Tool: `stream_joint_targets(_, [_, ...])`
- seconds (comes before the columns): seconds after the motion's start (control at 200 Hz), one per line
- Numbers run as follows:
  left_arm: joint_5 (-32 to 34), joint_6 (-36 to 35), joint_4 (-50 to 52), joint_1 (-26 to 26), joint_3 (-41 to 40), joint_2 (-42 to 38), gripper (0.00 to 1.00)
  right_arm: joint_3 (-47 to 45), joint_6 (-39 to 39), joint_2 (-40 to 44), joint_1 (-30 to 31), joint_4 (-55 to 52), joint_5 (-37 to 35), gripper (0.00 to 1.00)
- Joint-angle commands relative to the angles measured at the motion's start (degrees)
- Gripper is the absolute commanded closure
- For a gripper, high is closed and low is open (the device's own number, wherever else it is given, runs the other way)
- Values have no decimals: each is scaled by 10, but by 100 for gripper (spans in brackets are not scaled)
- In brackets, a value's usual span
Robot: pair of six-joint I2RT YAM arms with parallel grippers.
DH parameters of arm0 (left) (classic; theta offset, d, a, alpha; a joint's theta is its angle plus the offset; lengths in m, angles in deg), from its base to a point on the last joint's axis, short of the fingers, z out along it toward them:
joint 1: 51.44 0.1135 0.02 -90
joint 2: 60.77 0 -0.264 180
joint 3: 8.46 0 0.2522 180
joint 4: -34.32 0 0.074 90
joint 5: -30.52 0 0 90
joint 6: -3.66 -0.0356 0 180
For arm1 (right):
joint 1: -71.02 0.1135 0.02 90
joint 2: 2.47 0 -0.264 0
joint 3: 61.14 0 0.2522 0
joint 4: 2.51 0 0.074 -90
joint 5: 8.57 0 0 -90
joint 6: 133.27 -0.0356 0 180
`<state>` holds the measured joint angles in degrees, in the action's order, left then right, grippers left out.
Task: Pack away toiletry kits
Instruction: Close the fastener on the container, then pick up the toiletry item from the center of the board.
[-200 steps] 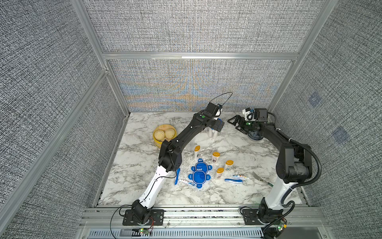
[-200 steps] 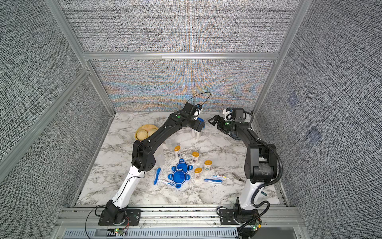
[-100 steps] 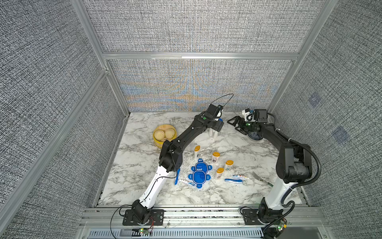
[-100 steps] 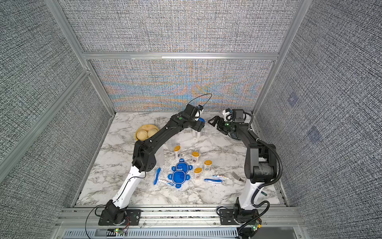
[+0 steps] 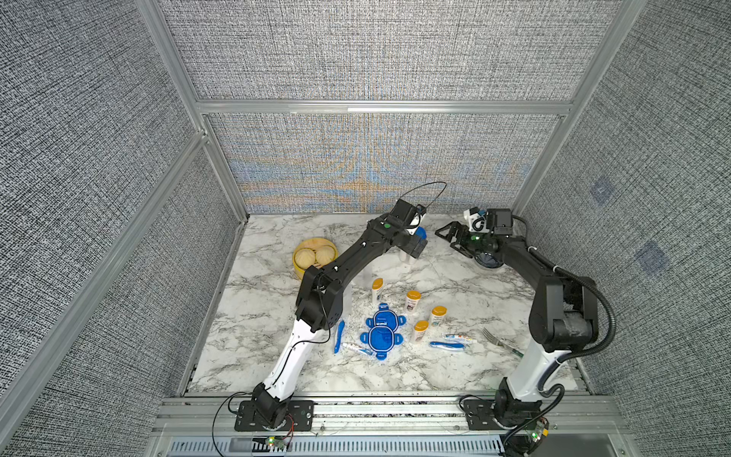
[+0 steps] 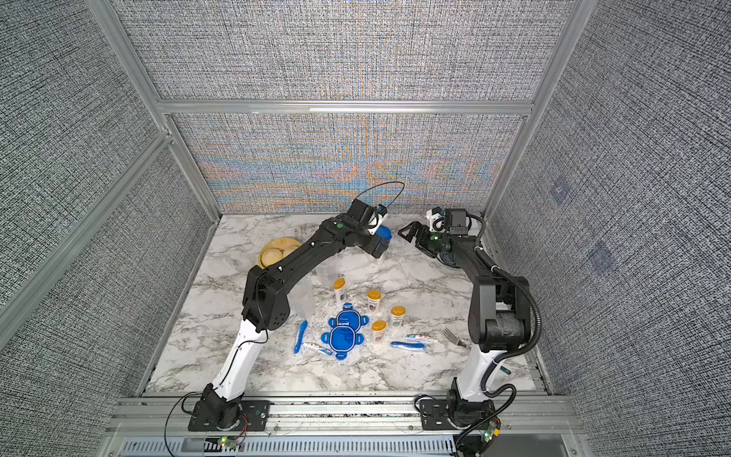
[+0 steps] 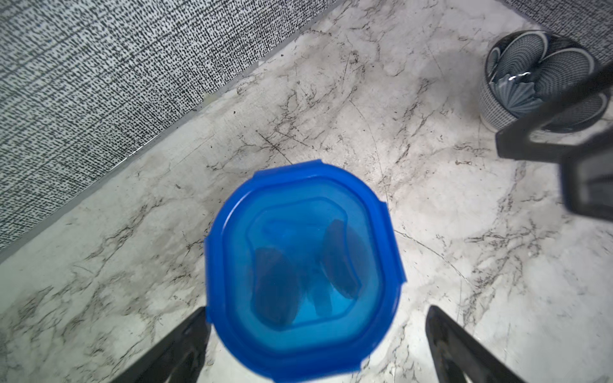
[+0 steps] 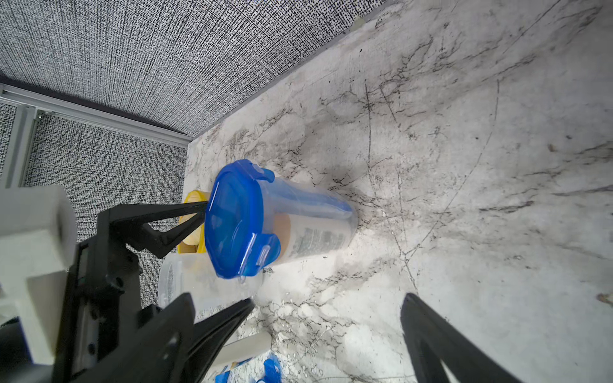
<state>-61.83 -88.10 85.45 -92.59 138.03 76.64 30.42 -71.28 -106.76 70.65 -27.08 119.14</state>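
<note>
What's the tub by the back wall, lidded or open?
Lidded: a blue lid covers the upright tub. Whether its tabs are clipped down, cannot tell.

Steamer (image 5: 296, 266) of buns (image 5: 305, 257), patterned bowl (image 7: 491, 103), fork (image 5: 494, 338)

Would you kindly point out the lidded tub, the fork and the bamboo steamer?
lidded tub (image 7: 305, 265): left wrist view, lid centre.
fork (image 5: 489, 335): a top view, tines.
bamboo steamer (image 5: 316, 239): a top view, far rim.
</note>
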Motion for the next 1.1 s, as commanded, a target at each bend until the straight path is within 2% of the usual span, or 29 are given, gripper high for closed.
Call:
stream_joint_targets(0.0, [-21,-20,-5,5,-16,-21,1,0,21,9,4,-9,-13,1])
stream_joint_targets(0.195, [-14,-38,-7,18,-99,-101,1,2,87,30,16,-35,-43,3])
stream_joint_targets(0.365, [-18,-20,-74,35,-248,-229,3,-3,97,61,34,-69,-40,24])
stream_joint_targets(0.515, [-28,-6,-157,49,-411,-375,6,-34,131,132,51,-116,-47,33])
stream_joint_targets(0.66, [-22,12,-203,54,-551,-485,6,-89,179,217,61,-168,-32,47])
stream_joint_targets(0.806, [-40,36,-226,54,-642,-548,10,-137,266,269,103,-226,-42,48])
stream_joint_targets(0.941, [-39,54,-242,55,-719,-608,12,-162,360,281,152,-251,-48,49])
stream_joint_targets(1.096, [-14,92,-224,56,-763,-652,12,-173,432,282,181,-255,-60,53])
